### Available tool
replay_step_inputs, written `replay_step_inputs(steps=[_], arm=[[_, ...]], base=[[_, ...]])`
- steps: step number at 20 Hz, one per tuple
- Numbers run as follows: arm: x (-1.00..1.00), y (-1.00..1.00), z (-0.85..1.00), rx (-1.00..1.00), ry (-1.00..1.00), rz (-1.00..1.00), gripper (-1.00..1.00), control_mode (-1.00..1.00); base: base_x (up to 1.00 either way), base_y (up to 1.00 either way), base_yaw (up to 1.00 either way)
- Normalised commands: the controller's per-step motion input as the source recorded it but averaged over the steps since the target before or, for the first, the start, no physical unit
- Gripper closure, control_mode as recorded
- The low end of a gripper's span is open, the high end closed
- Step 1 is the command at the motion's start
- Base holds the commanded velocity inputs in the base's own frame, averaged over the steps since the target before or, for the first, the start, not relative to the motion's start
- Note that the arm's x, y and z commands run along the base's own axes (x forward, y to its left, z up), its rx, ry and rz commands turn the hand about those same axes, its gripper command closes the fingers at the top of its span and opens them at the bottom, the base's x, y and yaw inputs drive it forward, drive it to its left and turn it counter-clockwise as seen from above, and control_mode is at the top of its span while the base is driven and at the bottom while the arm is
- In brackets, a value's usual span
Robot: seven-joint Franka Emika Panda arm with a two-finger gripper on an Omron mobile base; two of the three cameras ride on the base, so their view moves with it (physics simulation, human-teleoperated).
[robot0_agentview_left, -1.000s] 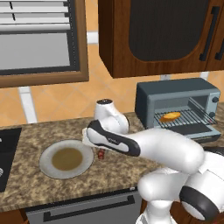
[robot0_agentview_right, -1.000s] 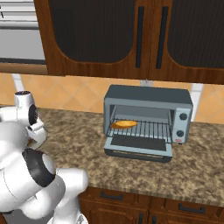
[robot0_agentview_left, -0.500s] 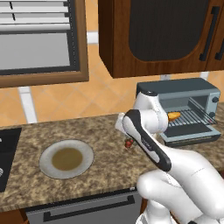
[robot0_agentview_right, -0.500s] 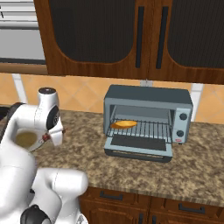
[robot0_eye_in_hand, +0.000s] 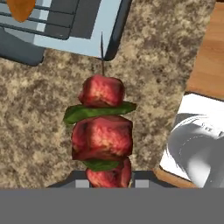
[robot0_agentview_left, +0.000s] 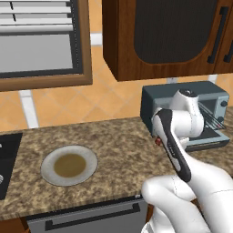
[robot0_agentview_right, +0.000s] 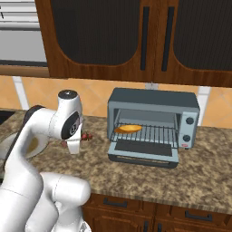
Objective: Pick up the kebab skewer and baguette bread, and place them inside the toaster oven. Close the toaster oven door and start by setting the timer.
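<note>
The kebab skewer point(robot0_eye_in_hand: 103, 131), red meat chunks with green slices on a thin stick, is clamped at its base in my gripper point(robot0_eye_in_hand: 107, 180), which is shut on it. It hangs over the counter, its tip pointing at the toaster oven door point(robot0_eye_in_hand: 74, 33). From the right base view, the kebab skewer point(robot0_agentview_right: 85, 136) and gripper point(robot0_agentview_right: 74, 147) are just left of the blue-grey toaster oven point(robot0_agentview_right: 154, 102). The door point(robot0_agentview_right: 142, 154) lies folded down. The golden baguette bread point(robot0_agentview_right: 128, 129) rests on the wire rack inside. My arm covers much of the toaster oven point(robot0_agentview_left: 186, 95) in the left base view.
A grey plate point(robot0_agentview_left: 68, 164) with a brown centre sits on the granite counter to the left. A dark stove edge point(robot0_agentview_left: 5, 164) is at the far left. Wooden cabinets point(robot0_agentview_right: 136, 41) hang above the oven. The counter's front edge point(robot0_eye_in_hand: 205, 65) runs near the hand.
The arm has swung right, from beside the plate to just left of the open toaster oven, carrying the kebab skewer. The baguette has stayed on the rack.
</note>
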Motion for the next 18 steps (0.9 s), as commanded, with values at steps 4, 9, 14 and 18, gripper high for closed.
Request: replay_step_inputs(steps=[4, 9, 14, 18], arm=[[-0.08, -1.0, 0.28, 0.02, -0.01, -0.17, 1.0, -1.0], [-0.01, -1.0, 0.25, 0.01, -0.04, -0.18, 1.0, -1.0], [0.14, -0.98, 0.3, 0.02, -0.03, -0.2, 1.0, -1.0], [0.21, -0.93, 0.34, 0.04, -0.09, -0.13, 1.0, -1.0]], base=[[0.0, 0.0, 0.0], [0.0, 0.0, 0.0], [0.0, 0.0, 0.0], [0.0, 0.0, 0.0]])
